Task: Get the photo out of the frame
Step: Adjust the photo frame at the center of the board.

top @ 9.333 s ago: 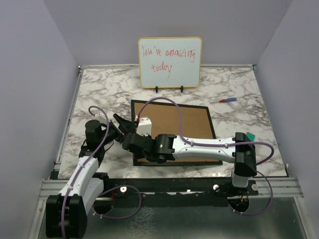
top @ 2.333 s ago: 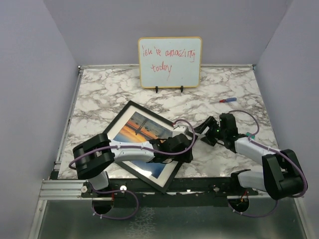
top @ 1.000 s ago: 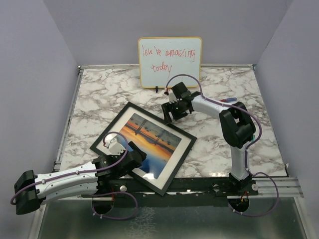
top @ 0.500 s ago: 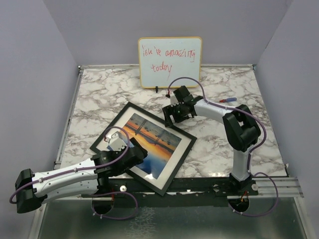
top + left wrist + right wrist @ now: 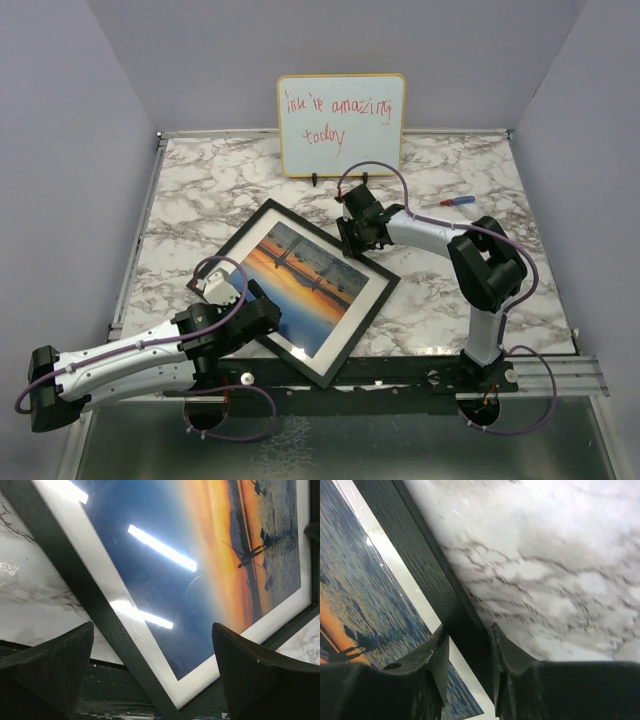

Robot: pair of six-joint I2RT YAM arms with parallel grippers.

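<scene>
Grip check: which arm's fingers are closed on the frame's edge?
The right gripper, fingers either side of the frame rail; the left gripper stands wide open.

Left wrist view: only a corner stretch of the frame (image 5: 70, 580) gets shown, with the rest chopped off by the edges, and bits of the photo (image 5: 210, 555) are washed out by glare streaks. From the top, the frame's lower-left edge is partly buried under the left gripper (image 5: 262, 318). The little red-and-blue tool (image 5: 450, 201) can be made out.
</scene>
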